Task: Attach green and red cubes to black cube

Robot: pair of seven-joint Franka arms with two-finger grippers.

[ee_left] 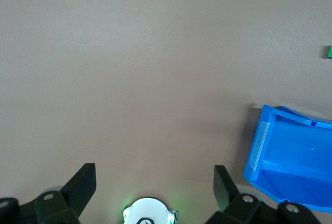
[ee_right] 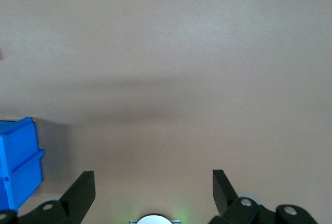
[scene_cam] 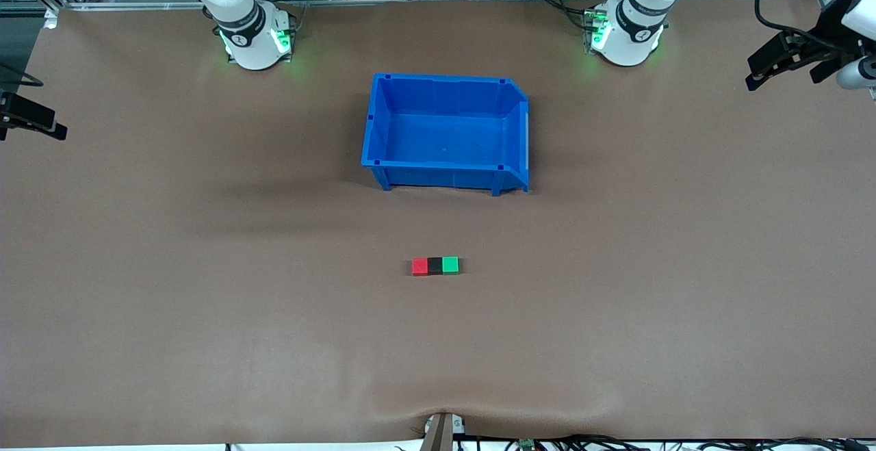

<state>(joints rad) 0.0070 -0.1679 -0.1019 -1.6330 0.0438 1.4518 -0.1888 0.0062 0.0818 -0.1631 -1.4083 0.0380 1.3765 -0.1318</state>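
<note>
The red cube (scene_cam: 419,266), the black cube (scene_cam: 435,265) and the green cube (scene_cam: 449,265) lie in one tight row on the brown table, black in the middle, touching, nearer to the front camera than the blue bin (scene_cam: 383,122). The red one is toward the right arm's end. A sliver of the green cube (ee_left: 329,52) shows at the edge of the left wrist view. My left gripper (ee_left: 154,169) is open and empty, held high above its own base. My right gripper (ee_right: 153,173) is also open and empty, high above its base. Both arms wait, away from the cubes.
The blue bin is empty and stands between the two arm bases (scene_cam: 254,40) (scene_cam: 626,37) and the cubes; it also shows in the left wrist view (ee_left: 259,146) and the right wrist view (ee_right: 18,162). Bare brown table lies all round the cubes.
</note>
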